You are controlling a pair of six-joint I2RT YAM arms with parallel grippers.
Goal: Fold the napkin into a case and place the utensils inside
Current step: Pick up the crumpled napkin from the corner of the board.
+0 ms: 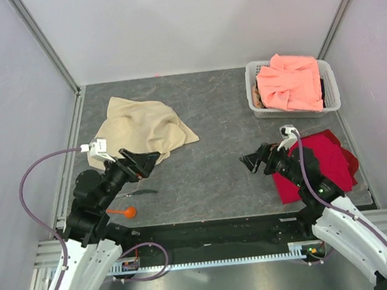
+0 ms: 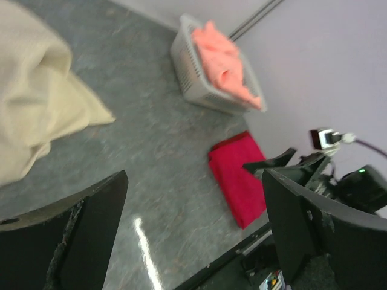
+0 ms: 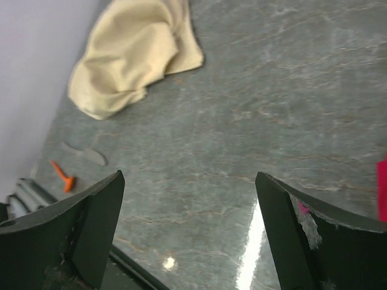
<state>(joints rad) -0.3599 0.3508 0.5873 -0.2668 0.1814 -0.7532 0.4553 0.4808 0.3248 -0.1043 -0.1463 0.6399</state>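
The beige napkin [image 1: 140,126] lies in a loose crumpled heap at the back left of the table; no case shape shows. It also appears in both wrist views, napkin [image 2: 30,103] and napkin [image 3: 133,54]. An orange spoon [image 1: 124,210] lies near the front edge, with a thin dark utensil [image 1: 141,192] just behind it. The right wrist view also shows the spoon [image 3: 62,176] and the thin utensil [image 3: 84,155]. My left gripper [image 1: 147,163] hovers open by the napkin's near corner, empty [image 2: 195,181]. My right gripper [image 1: 250,161] is open and empty over bare table [image 3: 188,178].
A white basket [image 1: 253,91] at the back right holds a salmon-pink cloth [image 1: 290,81]. A red cloth [image 1: 328,156] lies under my right arm. Grey walls and metal rails enclose the table on three sides.
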